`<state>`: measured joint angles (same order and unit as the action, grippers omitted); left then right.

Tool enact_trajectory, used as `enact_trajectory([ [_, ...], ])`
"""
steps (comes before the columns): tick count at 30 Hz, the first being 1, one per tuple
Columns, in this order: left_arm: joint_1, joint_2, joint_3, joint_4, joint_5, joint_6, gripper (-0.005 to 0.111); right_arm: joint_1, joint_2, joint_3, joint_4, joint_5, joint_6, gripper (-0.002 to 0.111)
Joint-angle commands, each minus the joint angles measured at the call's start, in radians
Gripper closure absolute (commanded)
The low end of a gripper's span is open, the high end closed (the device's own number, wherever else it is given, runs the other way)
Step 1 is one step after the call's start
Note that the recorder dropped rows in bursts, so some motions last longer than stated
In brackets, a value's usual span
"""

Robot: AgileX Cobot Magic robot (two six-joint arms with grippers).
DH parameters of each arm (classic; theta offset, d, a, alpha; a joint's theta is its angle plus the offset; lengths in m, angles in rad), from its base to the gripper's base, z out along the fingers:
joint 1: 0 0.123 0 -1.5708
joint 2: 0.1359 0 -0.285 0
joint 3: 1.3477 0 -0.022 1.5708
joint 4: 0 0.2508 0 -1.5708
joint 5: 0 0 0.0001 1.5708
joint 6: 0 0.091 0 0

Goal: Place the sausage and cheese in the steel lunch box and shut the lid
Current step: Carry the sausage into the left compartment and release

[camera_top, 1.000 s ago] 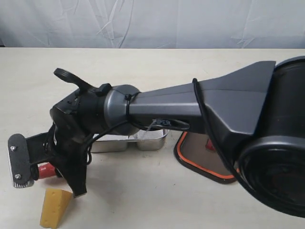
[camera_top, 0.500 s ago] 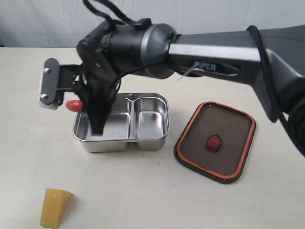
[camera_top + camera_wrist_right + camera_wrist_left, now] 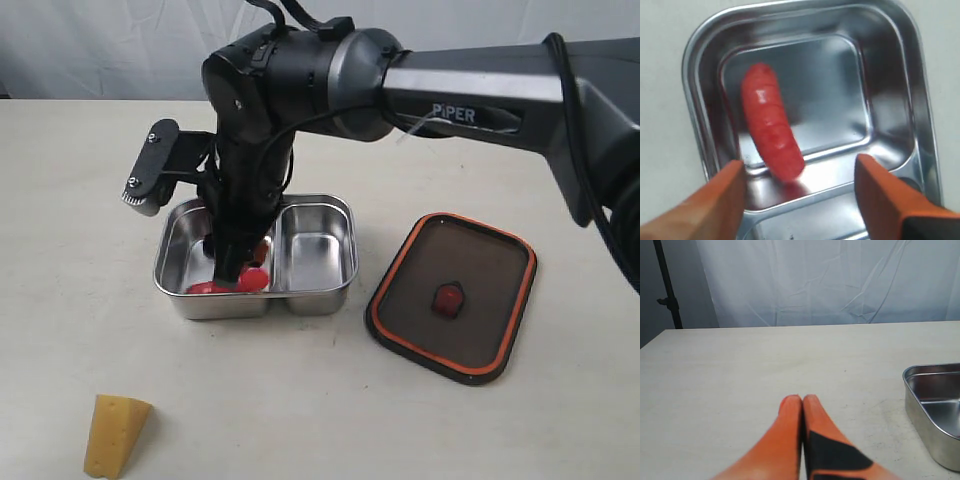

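Note:
The red sausage (image 3: 245, 281) (image 3: 771, 127) lies loose in the left compartment of the steel lunch box (image 3: 320, 298) (image 3: 690, 65). My right gripper (image 3: 185, 240) (image 3: 800, 165) hangs open just above that compartment, and its orange fingers (image 3: 725, 195) touch nothing. The yellow cheese (image 3: 115, 435) sits on the table near the front left. Upside down to the right of the box lies the dark lid (image 3: 490, 270), orange seal showing. In the left wrist view my left gripper (image 3: 802, 399) is shut and empty above bare table, with the lunch box (image 3: 910, 377) beside it.
The right arm's dark body (image 3: 300, 80) reaches across from the right, over the box. A white cloth backdrop (image 3: 120, 40) stands behind the table. Bare tabletop (image 3: 300, 400) lies between the cheese and the lid.
The right gripper carried the sausage from beside the cheese to the box. It then opened, and the sausage dropped into the left compartment. The left gripper stayed shut.

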<state>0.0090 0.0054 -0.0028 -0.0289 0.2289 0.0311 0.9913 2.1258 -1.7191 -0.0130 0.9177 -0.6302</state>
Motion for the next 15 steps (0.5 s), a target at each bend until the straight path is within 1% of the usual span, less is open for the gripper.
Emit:
enact_trajectory([
  [1,-0.003,-0.005,0.003,-0.003,-0.002,-0.001,0.107,-0.005,-0.016,-0.003,-0.003,0.017,0.109,0.051],
  [4,-0.003,-0.005,0.003,-0.003,-0.002,-0.001,0.107,-0.005,-0.029,-0.003,0.013,0.023,0.26,0.059],
  [7,-0.003,-0.005,0.003,-0.003,-0.002,-0.001,0.107,-0.003,-0.056,-0.003,0.086,0.053,0.437,0.059],
  [12,-0.003,-0.005,0.003,-0.003,-0.002,-0.001,0.107,0.003,-0.088,-0.003,0.351,0.093,0.507,0.059],
  [15,-0.003,-0.005,0.003,-0.003,-0.002,-0.001,0.107,0.035,-0.078,0.002,0.434,0.098,0.553,0.059],
])
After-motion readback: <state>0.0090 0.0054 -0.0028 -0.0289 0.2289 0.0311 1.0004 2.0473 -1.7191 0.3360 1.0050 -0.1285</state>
